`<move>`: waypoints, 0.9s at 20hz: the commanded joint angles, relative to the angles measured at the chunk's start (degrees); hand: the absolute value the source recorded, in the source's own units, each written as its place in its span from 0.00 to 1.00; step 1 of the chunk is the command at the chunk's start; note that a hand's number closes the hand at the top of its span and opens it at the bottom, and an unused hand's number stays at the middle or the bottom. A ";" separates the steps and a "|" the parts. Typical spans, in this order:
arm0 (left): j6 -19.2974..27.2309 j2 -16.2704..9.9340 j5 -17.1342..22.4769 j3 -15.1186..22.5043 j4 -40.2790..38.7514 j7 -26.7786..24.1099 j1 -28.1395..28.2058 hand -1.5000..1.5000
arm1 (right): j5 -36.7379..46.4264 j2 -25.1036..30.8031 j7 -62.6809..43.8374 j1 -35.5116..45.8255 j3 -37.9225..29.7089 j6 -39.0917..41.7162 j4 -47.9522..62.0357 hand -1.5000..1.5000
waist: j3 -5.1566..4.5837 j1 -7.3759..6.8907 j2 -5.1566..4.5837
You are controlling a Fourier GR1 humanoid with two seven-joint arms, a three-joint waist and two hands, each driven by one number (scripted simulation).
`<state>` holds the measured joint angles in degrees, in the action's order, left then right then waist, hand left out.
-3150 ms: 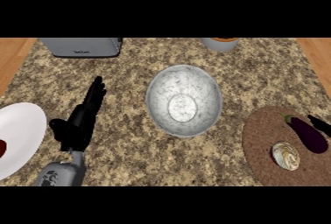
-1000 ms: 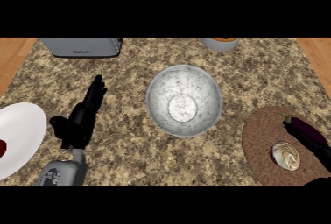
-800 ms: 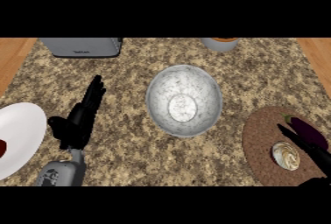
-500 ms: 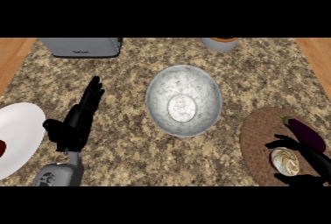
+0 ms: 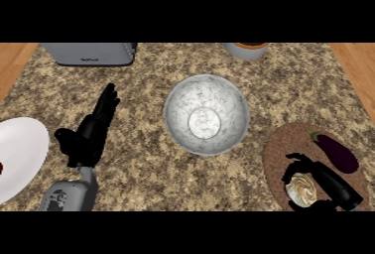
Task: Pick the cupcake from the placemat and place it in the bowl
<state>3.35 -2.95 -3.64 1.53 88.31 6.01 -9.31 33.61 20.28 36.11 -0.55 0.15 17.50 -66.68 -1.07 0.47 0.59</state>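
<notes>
Your right hand (image 5: 328,182) has its fingers (image 5: 296,159) curled down around the cupcake (image 5: 302,187), thumb side at the lower edge, wrapping it on the placemat (image 5: 280,149); whether the cupcake is lifted off the mat you can't tell. The cupcake sits at about 5 o'clock in the view, on the near half of the brown round placemat. An eggplant (image 5: 336,152) lies just beside the hand at its 1 o'clock, also on the placemat.

The bowl (image 5: 206,114), grey and speckled, stands at centre, at 10 o'clock from the cupcake and apart from the placemat.

Your left hand (image 5: 88,135) shows at 8 o'clock, fingers straight and pointing up toward 12, holding nothing, resting above the counter (image 5: 139,163). A white plate (image 5: 21,154) is just beside it at 9 o'clock, cut by the edge. At 11 o'clock a grey toaster (image 5: 91,52) sits at the far edge; at 1 o'clock a cup (image 5: 247,49), partly cropped.
</notes>
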 commanded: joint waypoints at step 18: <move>-0.61 -0.05 0.28 0.33 0.22 1.14 -0.61 0.50 | 5.38 -20.26 -45.81 8.60 49.69 -52.24 -29.14 1.00 | 0.85 -1.42 0.55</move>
<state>2.92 -2.39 -3.79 2.48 87.64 5.57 -9.11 33.08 0.30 -0.50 4.25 42.47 -25.41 -90.91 -0.17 -1.13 1.00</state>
